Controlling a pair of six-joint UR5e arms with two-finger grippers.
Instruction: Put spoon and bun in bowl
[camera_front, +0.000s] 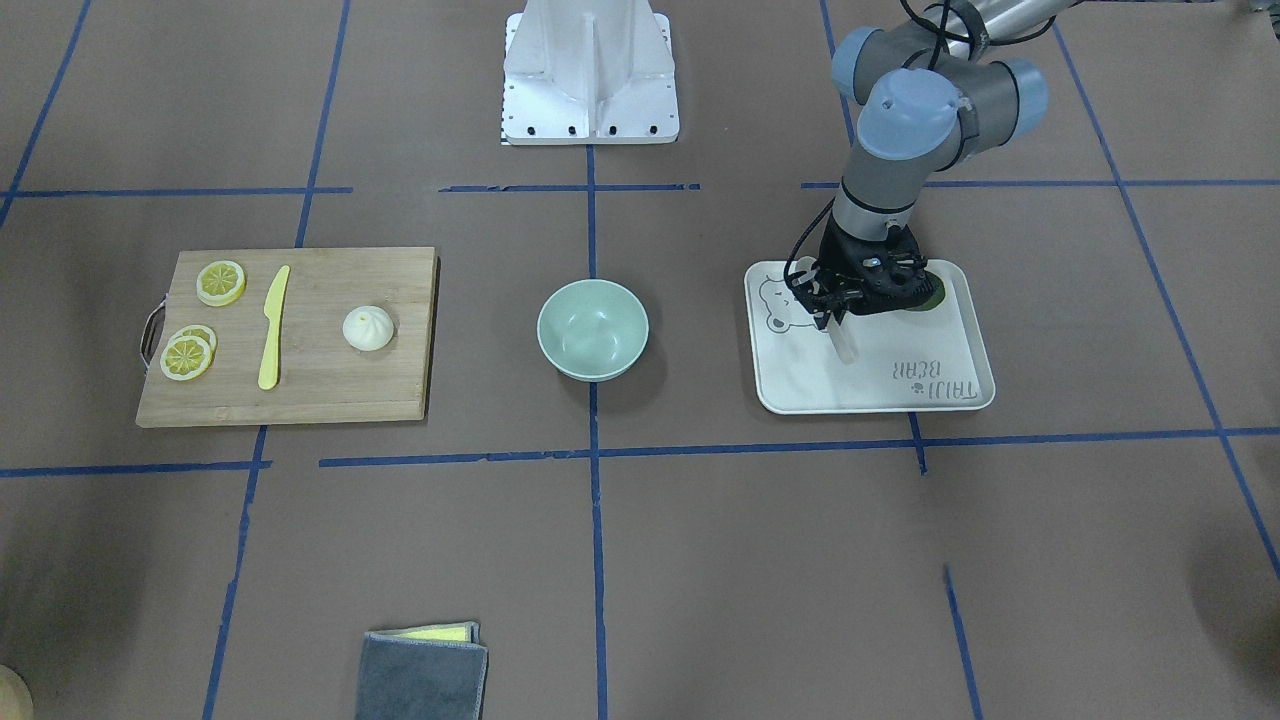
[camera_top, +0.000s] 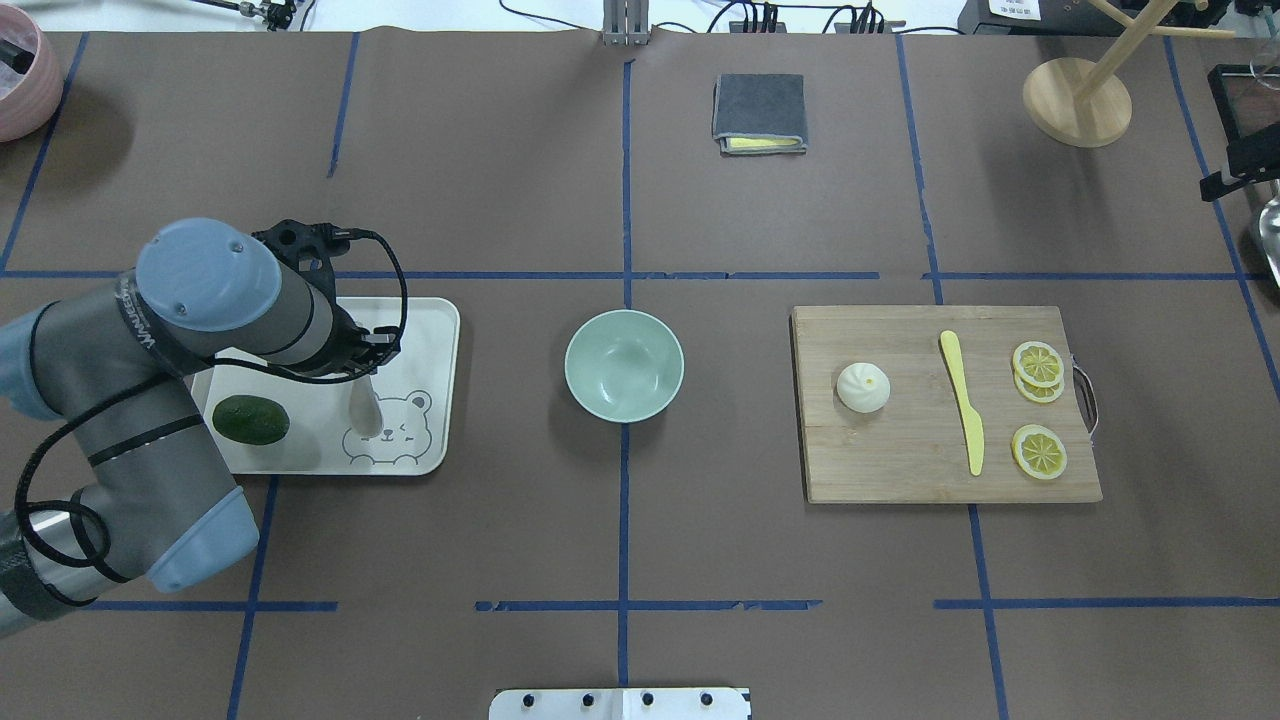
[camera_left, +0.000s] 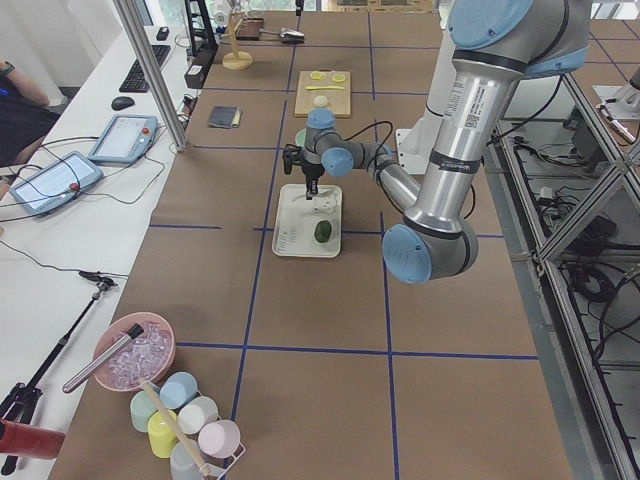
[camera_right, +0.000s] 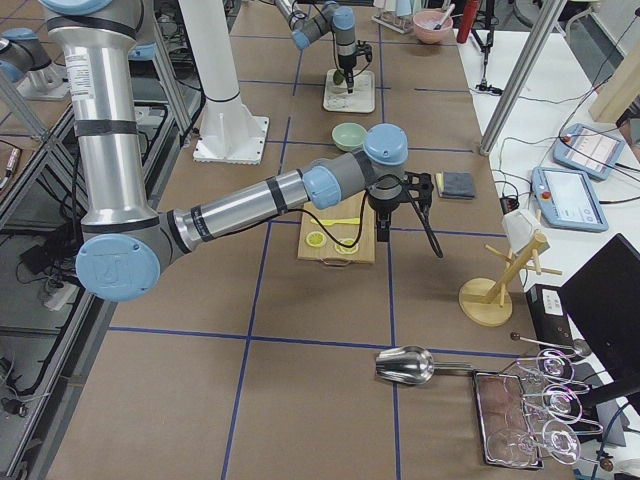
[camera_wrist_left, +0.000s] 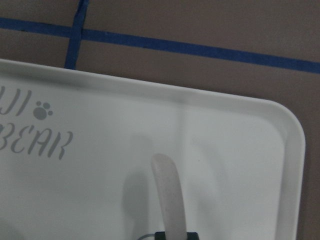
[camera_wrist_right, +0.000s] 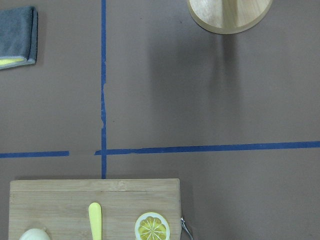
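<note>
My left gripper (camera_front: 835, 310) is over the white bear-print tray (camera_front: 900, 385), shut on the off-white spoon (camera_front: 843, 342). The spoon's handle sticks out from the jaws, just above the tray floor in the left wrist view (camera_wrist_left: 169, 195). The overhead view shows the gripper (camera_top: 362, 375) and spoon (camera_top: 366, 412) beside the bear print. The empty mint-green bowl (camera_top: 624, 365) stands mid-table. The cream bun (camera_top: 862, 387) sits on the wooden cutting board (camera_top: 900, 470). My right gripper (camera_right: 383, 238) hangs high beyond the board; it is open.
A dark green avocado (camera_top: 250, 420) lies on the tray by my left arm. A yellow knife (camera_top: 963, 400) and lemon slices (camera_top: 1038, 365) share the board. A folded grey towel (camera_top: 758, 112) and a wooden stand (camera_top: 1077, 100) are at the far side.
</note>
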